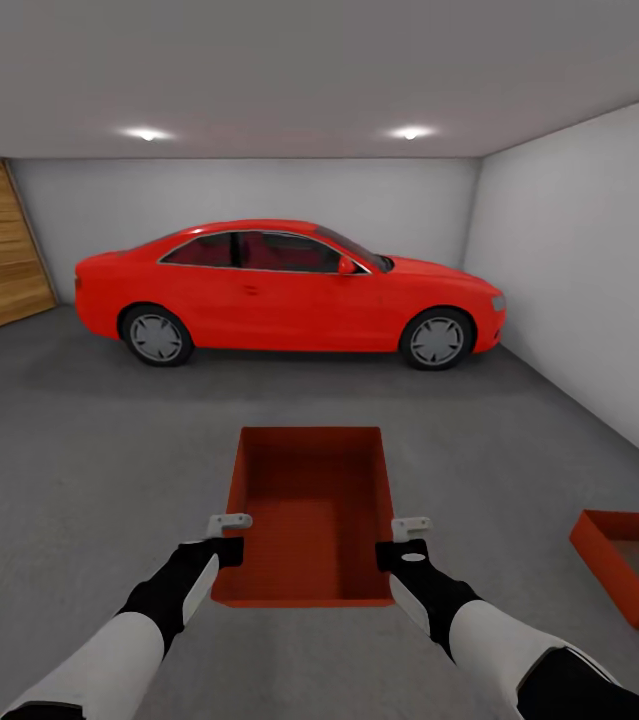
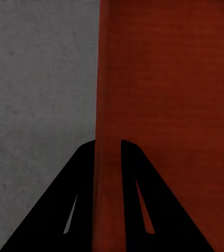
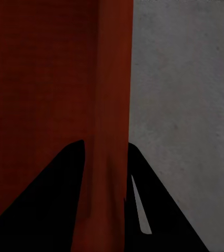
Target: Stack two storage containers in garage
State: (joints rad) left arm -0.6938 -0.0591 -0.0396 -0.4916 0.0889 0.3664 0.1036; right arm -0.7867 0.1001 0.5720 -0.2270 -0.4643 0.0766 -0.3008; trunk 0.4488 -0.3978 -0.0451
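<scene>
In the garage, facing the red car, we carry one storage container above the grey floor, the second container resting to our right. The left gripper and right gripper each pinch a thin side wall. It seems light but flexible; hold both long walls.

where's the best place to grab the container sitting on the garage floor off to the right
Take the container on the floor by its two long thin walls near the rim, one end effector per side, coming down from above: it is topless, wide and tilted relative to the robot, so square up first.
</scene>
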